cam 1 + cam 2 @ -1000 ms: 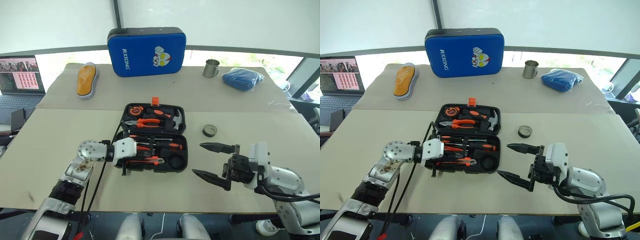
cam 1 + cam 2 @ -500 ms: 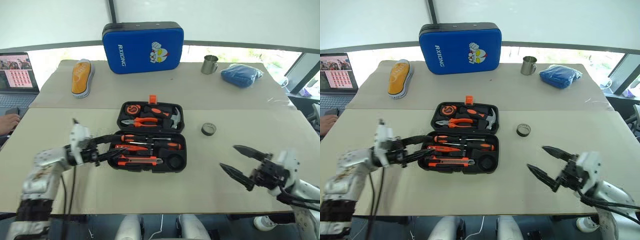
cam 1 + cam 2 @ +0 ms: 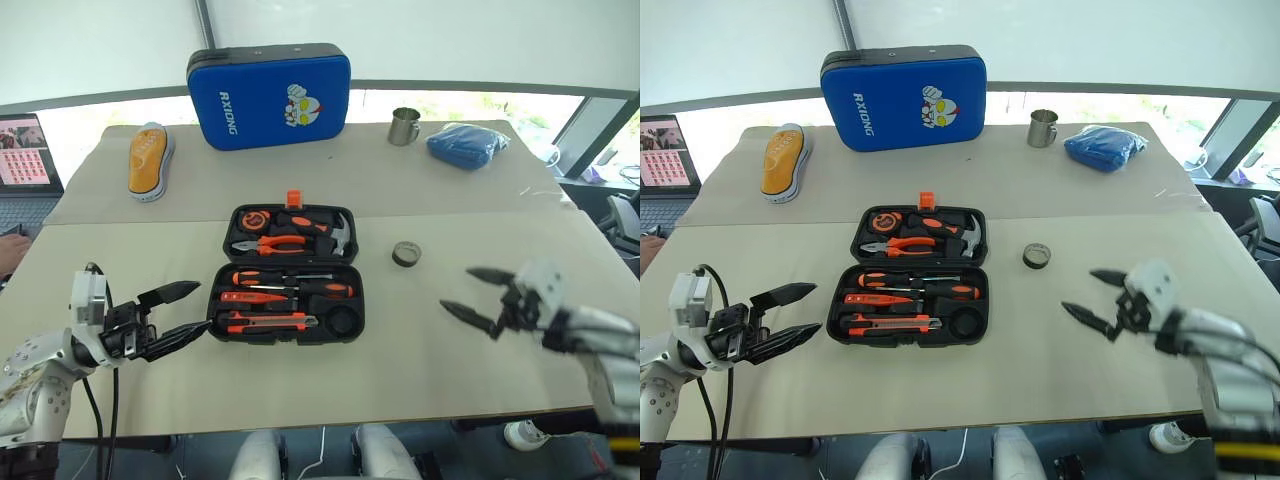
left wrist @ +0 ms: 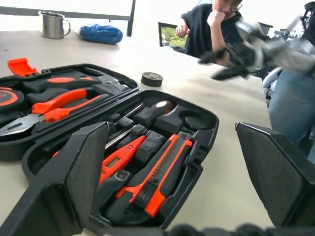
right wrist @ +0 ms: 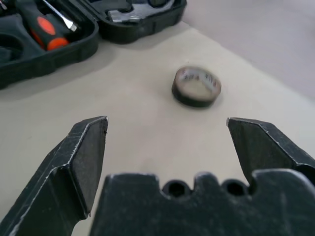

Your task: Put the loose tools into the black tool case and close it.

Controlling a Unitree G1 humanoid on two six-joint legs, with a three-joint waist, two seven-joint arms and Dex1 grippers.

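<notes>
The right gripper was seen spread wide and empty — the small dark tape roll lay ahead of it on the table, apart. The left gripper, spread too, was held just beside the open black tool case.

The black tool case is lying open at mid-frame, screwdrivers and a utility knife sitting in its lower half. A tape roll is resting just right of it. Both grippers are hovering spread wide: left gripper at lower left, right gripper at lower right.
</notes>
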